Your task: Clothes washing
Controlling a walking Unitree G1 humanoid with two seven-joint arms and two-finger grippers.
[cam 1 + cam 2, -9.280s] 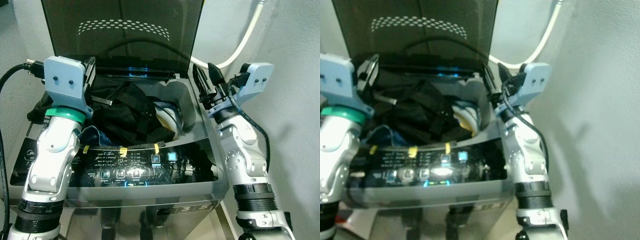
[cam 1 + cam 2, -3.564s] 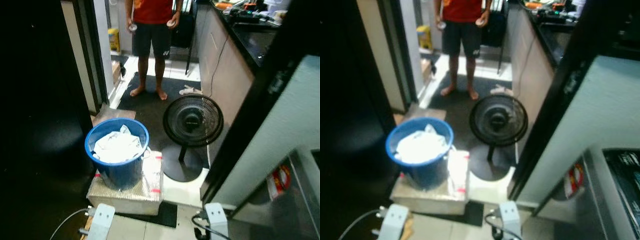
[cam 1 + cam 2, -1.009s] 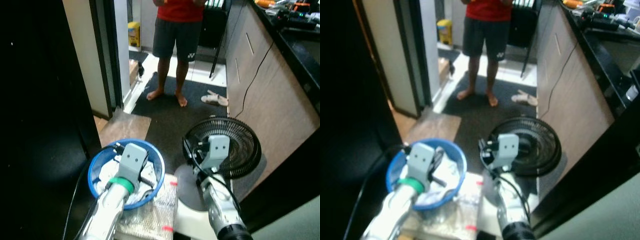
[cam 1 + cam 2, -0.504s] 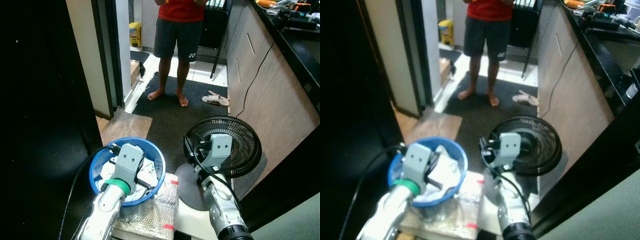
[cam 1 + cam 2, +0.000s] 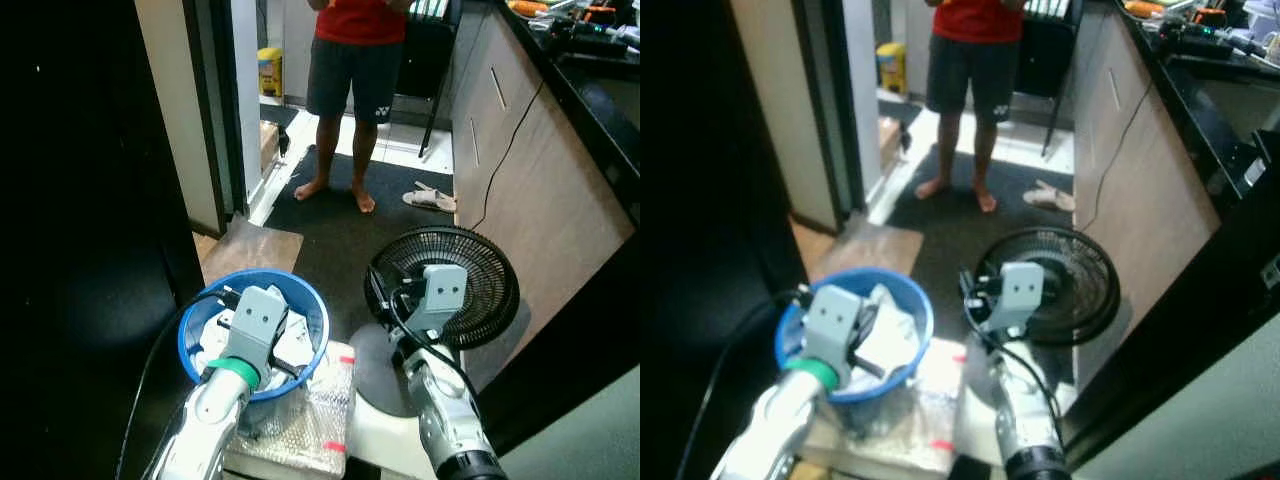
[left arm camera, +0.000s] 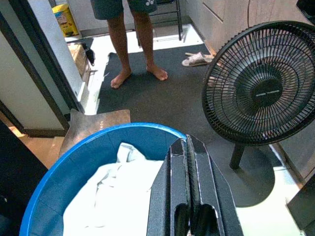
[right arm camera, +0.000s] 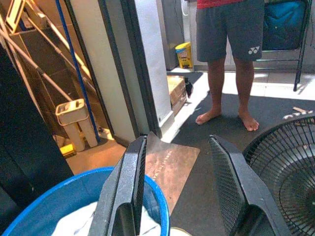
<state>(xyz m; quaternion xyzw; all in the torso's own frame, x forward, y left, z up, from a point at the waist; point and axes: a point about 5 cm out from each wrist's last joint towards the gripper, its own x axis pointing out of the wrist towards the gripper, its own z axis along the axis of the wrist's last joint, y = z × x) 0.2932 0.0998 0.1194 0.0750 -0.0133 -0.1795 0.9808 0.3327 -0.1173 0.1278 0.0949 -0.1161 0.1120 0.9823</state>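
We hold our closed left tool (image 6: 189, 162) over the round blue plastic bucket (image 5: 310, 312) of white laundry (image 6: 123, 196) at seven o'clock, right tool (image 7: 184, 182) open beside, next reaching down to grasp cloth.

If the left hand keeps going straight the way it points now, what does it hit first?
Most likely the standing person's legs, beyond the blue bucket: the left hand, fingers shut, angles over its rim. Depth is uncertain.

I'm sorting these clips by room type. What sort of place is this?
Likely a home's kitchen or service area: a person stands barefoot on a dark mat beside a long counter. A floor fan and a blue laundry bucket of white clothes sit nearby.
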